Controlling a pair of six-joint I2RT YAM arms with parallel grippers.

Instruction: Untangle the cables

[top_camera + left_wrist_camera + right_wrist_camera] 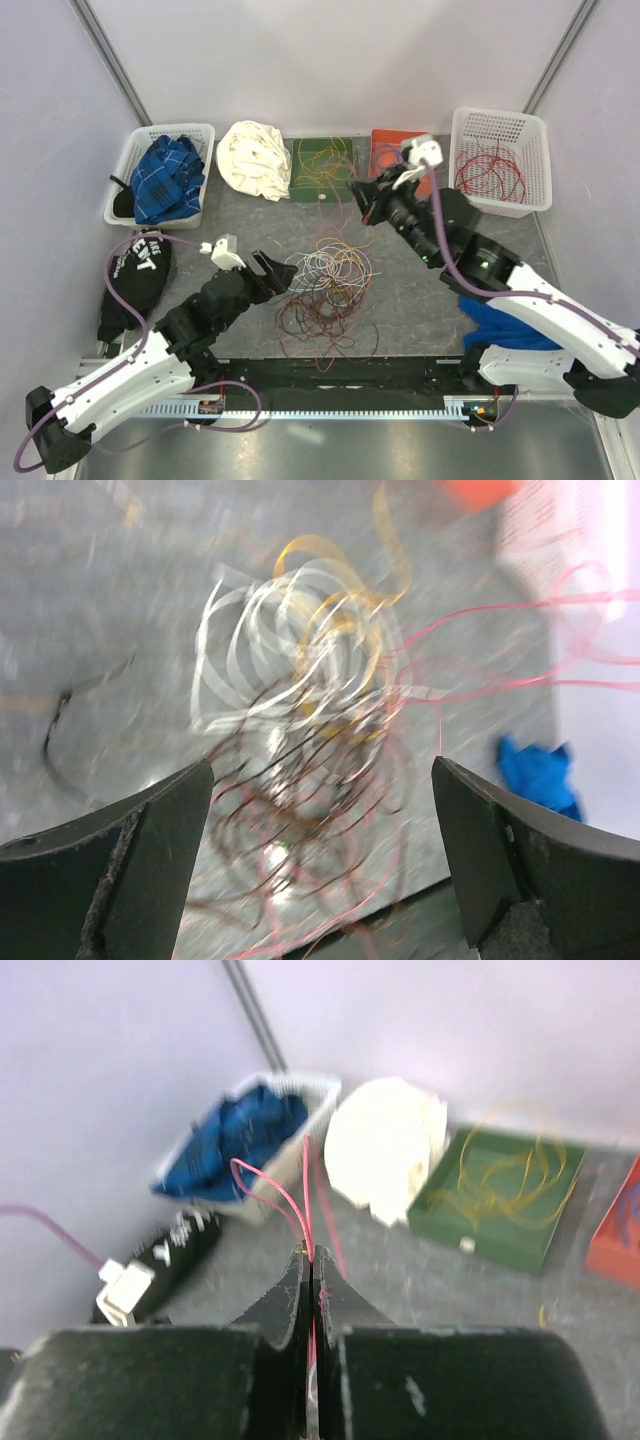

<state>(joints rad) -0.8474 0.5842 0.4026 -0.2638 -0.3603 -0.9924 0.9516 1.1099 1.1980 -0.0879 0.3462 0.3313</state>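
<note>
A tangle of thin cables lies mid-table: white, yellow, brown and pink loops. It also shows blurred in the left wrist view. My left gripper is open just left of the tangle, its jaws wide apart over the brown loops. My right gripper is raised above the table beyond the tangle and shut on a thin pink cable, which loops out past the fingertips. My right gripper in its wrist view has its jaws pressed together.
At the back stand a white basket with blue cloth, a white crumpled cloth, a green tray with yellow wires, an orange tray and a white basket with red wires. A black bag lies left, blue cloth right.
</note>
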